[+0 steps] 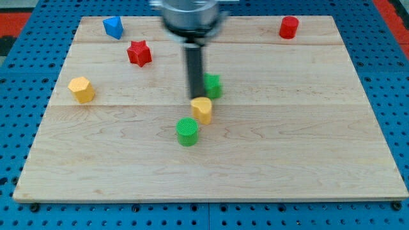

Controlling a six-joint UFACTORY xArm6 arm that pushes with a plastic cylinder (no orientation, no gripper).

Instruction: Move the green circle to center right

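A pale wooden board [307,160] lies on a blue perforated surface [19,76], evenly lit, with red showing at the top corners.

Arm end: blurred grey metal round housing [189,14] at view's top, straight dark rod [194,67] under it; my tip [195,98] plain, unmarked.

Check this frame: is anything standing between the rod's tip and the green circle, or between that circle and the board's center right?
Yes. A yellow block sits right below my tip, between it and the green circle toward the view's bottom. Rightward from the circle, nothing stands in its path; the other green block lies above that line.
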